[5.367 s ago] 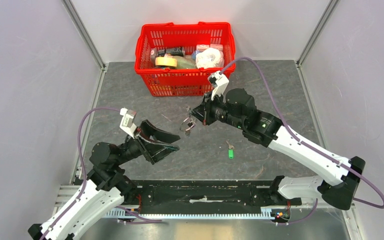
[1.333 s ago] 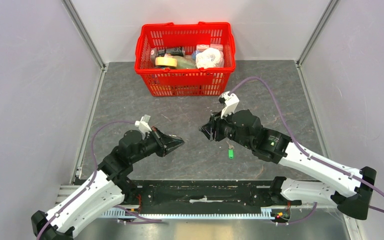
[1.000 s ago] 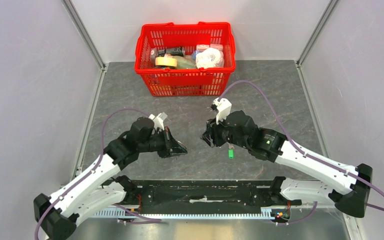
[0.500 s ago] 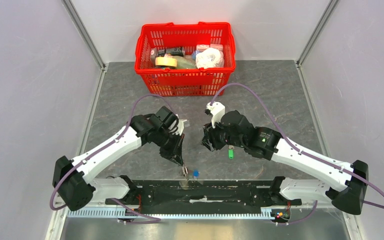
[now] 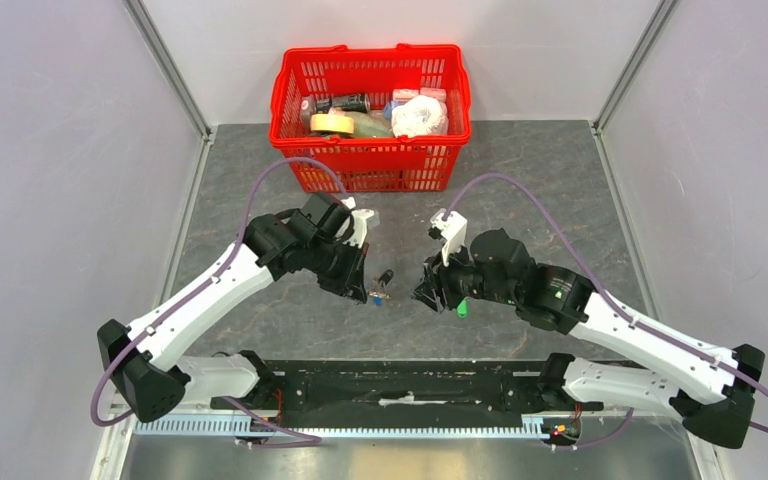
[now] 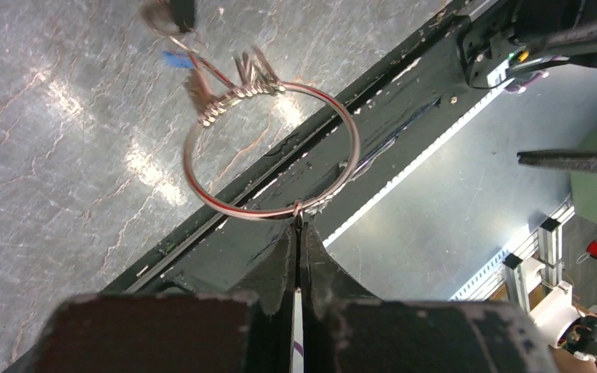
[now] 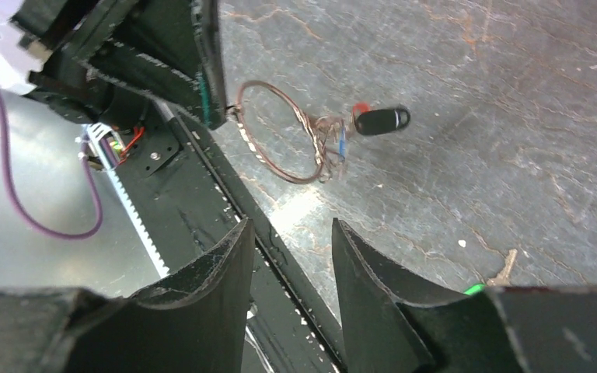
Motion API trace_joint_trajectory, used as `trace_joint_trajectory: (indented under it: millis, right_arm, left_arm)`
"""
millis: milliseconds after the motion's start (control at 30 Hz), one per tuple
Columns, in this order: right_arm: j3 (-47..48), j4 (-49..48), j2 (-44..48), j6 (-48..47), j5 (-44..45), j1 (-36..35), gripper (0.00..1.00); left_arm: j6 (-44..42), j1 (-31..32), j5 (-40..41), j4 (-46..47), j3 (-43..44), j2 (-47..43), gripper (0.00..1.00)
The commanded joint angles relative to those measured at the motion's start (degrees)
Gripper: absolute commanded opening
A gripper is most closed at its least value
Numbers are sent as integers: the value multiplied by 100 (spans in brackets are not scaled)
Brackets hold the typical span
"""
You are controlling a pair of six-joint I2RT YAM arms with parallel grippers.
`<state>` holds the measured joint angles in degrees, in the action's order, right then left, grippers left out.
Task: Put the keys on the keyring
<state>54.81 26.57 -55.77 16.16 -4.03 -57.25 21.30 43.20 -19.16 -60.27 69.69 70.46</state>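
My left gripper (image 5: 362, 288) (image 6: 299, 227) is shut on the thin wire of the keyring (image 5: 378, 291) (image 6: 190, 167) and holds it above the table. From the ring's far side hang small silvery keys, a blue-headed key (image 6: 175, 58) and a black fob (image 6: 172, 11). The right wrist view shows the same keyring (image 7: 299, 181), its fob (image 7: 382, 120) and the blue key (image 7: 342, 144) ahead of my right gripper (image 7: 290, 225). That right gripper (image 5: 428, 295) is open and holds nothing. The green-headed key (image 5: 461, 308) (image 7: 474, 289) lies on the table beside its right finger, mostly hidden.
A red basket (image 5: 370, 160) full of household items stands at the back middle of the grey mat. The black base rail (image 5: 410, 385) runs along the near edge, just below both grippers. Grey walls enclose both sides.
My left arm has carried the keyring up from the near rail toward the middle of the mat. My right arm has shifted slightly right and nearer, over the green key.
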Motion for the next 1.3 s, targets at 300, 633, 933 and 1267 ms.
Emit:
trace_joint_trajectory:
  millis: [300, 633, 933, 1267]
  right_arm:
    - [140, -438, 175, -615, -1839, -14, 47]
    - [712, -210, 22, -1868, -2583, -23, 50]
    - [1421, 421, -402, -2780, -3408, -48, 50]
    - [1907, 519, -896, -2278, -3625, -174, 50]
  left_arm:
    - [-407, 13, -1172, 641, 439, -186, 2]
    - [-743, 13, -2331, 698, 493, -442, 2]
    - [-1222, 13, -3041, 688, 579, -683, 2]
    - [-1425, 13, -2989, 580, 629, -981, 2]
